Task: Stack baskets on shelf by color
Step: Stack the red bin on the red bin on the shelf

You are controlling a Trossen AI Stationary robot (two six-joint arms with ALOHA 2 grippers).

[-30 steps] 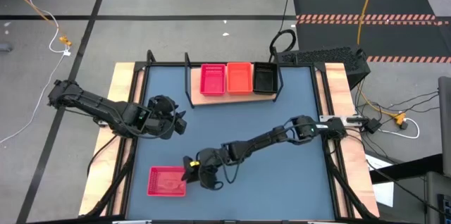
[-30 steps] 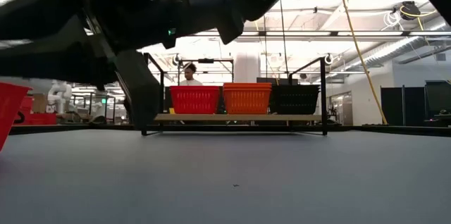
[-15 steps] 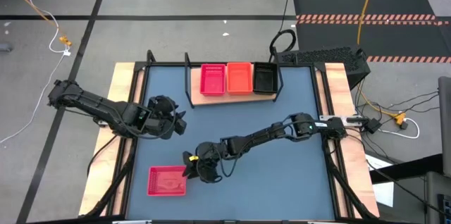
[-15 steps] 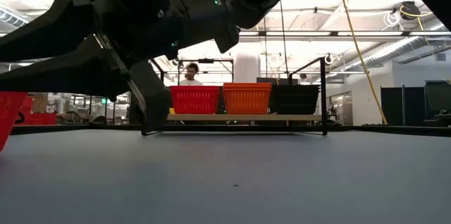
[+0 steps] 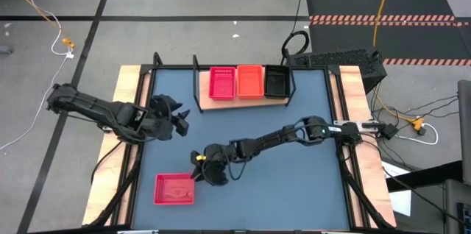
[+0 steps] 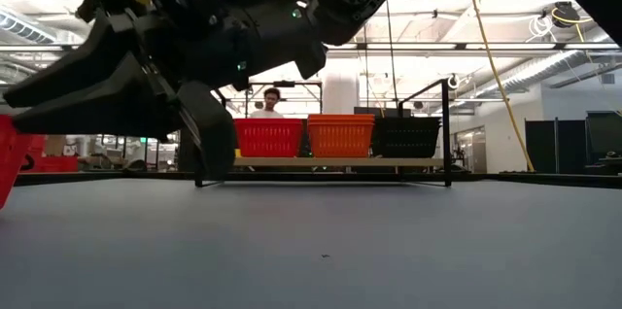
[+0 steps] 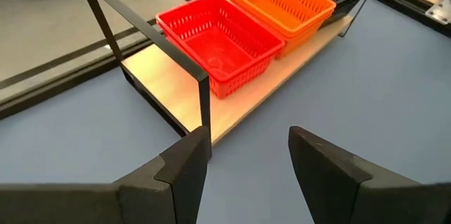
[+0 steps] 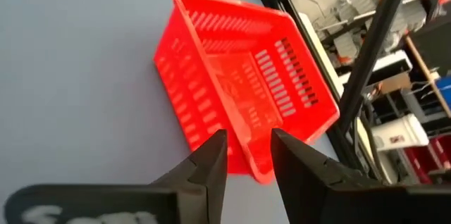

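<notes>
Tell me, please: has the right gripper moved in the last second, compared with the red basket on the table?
Yes. In the high view the right gripper has drawn back slightly from the red basket, toward the shelf. The basket itself has not moved.

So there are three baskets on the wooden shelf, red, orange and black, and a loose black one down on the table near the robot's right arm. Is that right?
Not quite. The loose basket on the table is red, not black; the high view and the right wrist view show it. The rest holds: the shelf carries a red basket, an orange basket and a black basket, and the right gripper is beside the loose one.
</notes>
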